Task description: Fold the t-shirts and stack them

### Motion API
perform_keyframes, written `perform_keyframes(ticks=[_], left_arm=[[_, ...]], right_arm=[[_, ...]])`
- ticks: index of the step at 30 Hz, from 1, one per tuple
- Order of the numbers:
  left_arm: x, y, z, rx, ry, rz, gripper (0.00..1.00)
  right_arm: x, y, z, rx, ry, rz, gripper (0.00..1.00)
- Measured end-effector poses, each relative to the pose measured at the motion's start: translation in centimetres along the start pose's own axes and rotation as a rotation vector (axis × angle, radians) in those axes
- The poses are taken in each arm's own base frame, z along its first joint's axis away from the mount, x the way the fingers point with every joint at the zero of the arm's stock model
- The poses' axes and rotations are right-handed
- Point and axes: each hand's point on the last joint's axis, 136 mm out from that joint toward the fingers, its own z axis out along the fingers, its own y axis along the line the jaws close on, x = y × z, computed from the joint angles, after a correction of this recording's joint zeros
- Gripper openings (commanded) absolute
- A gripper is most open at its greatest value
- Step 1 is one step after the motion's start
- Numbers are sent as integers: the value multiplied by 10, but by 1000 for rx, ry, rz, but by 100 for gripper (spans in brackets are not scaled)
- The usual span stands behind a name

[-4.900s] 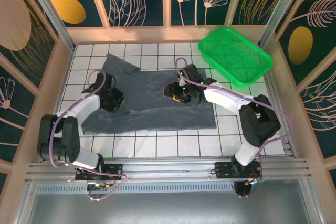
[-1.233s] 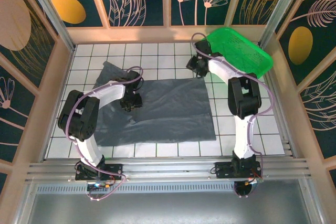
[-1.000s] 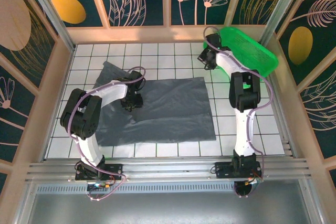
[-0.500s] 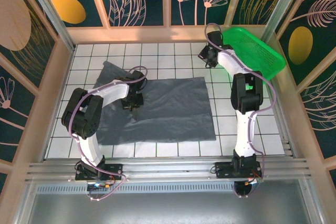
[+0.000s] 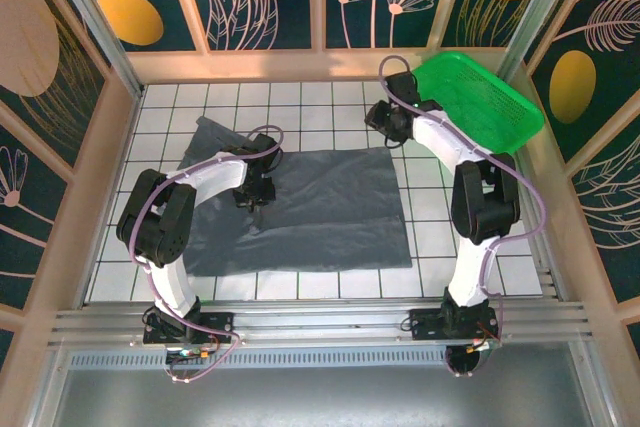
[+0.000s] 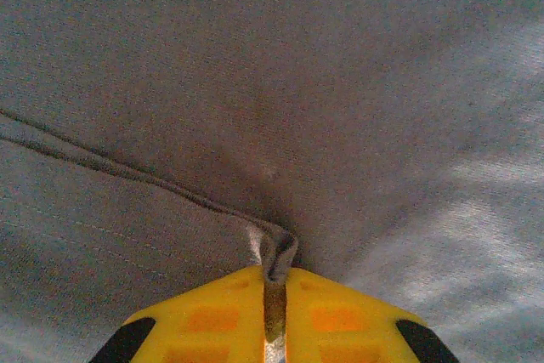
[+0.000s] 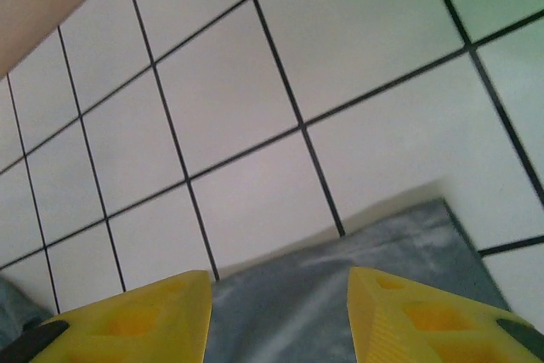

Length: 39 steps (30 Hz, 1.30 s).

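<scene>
— How does the t-shirt look?
— Plain dark grey, no print or writing. It lies flat mid-bench, its long side running left to right, one sleeve poking out far-left.
— And the hands?
— The left hand is pinching a ridge of its cloth. The right hand hovers with jaws apart past its far right corner, beside a green basket.

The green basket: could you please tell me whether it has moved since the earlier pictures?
Yes. The green basket has slid to the right, away from the t-shirt and toward the wooden rail along the table's right edge.
</scene>
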Motion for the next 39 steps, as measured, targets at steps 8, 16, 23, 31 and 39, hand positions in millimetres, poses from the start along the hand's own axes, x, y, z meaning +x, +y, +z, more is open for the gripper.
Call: perform_keyframes(ticks=[8,16,23,31,39], left_arm=[[-4,-6,-4,11,-13,7,9],[-5,-10,-4,22,-22,13,47],[-48,-24,-39,69,-136,-10,54],[-151,42,-80,184,-304,-349,48],[-187,116,-48,193,-303,-603,48]], right_arm=[[29,4,-7,-16,41,-31,47],[45,-2,-6,-16,69,-36,47],[59,-9,-1,1,95,-37,47],[53,-27,1,106,79,-49,46],[31,-67,33,267,73,-53,46]])
